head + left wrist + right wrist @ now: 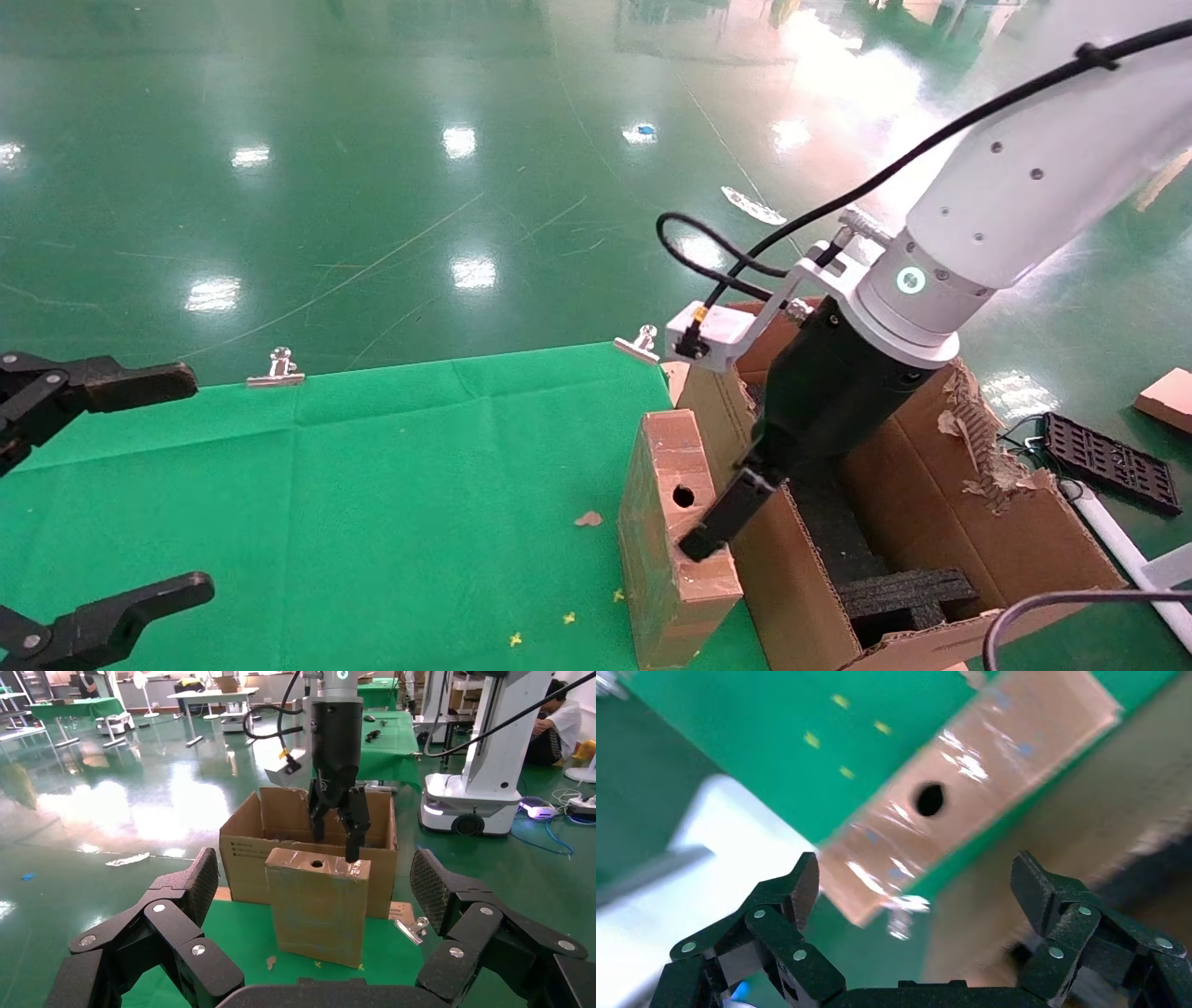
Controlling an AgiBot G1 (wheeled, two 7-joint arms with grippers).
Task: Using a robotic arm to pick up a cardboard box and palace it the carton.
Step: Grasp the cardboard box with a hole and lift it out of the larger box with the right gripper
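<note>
The small cardboard box point(672, 545) stands upright on the green cloth, its taped narrow face with the round hole on top; it also shows in the left wrist view point(316, 906) and the right wrist view point(961, 783). The robotic arm point(1015, 196) reaches down from the right. My right gripper point(731, 522) is open just above the box's top face, near its end; one finger hangs at the box, the other over the carton point(931, 503). The carton stands right beside the box. My left gripper point(191, 483) is open and empty at the cloth's left side.
Black foam blocks point(908, 592) lie inside the carton. Two binder clips point(276, 373) point(641, 345) hold the cloth's far edge. A brown scrap point(588, 518) lies on the cloth. A black grid tray point(1103, 461) lies on the floor at the right.
</note>
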